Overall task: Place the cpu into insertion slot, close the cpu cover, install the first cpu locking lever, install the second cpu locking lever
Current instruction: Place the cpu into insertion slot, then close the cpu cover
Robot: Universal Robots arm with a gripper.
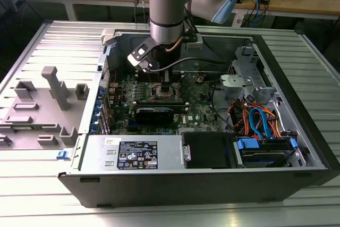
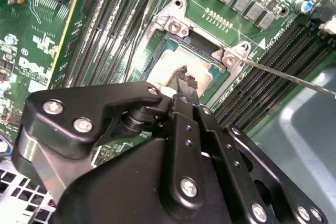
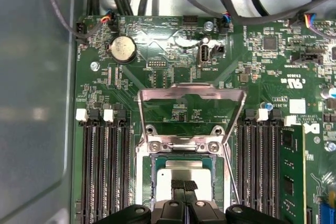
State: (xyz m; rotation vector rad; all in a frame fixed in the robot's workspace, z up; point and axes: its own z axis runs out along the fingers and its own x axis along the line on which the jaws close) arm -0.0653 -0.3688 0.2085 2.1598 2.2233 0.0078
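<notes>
The cpu (image 3: 181, 173), a silver-grey square chip, lies flat in the insertion slot (image 3: 184, 145), whose silver rim frames it. My gripper (image 3: 184, 185) is straight above it, shut, its black fingertips (image 2: 184, 78) together and resting on or just over the chip's top; I cannot tell whether they touch. The cpu cover (image 3: 191, 94), a thin silver frame, stands swung open past the slot. A thin wire locking lever (image 2: 294, 80) sticks out unlatched beside the slot. In the exterior view my gripper (image 1: 167, 86) reaches down into the open case over the insertion slot (image 1: 168, 94).
Long black memory slots (image 3: 105, 166) flank the socket on both sides. A black card (image 1: 154, 112) lies just in front of it. A drive cage with orange and blue cables (image 1: 260, 120) is at the exterior view's right. Case walls (image 1: 106, 67) surround the board.
</notes>
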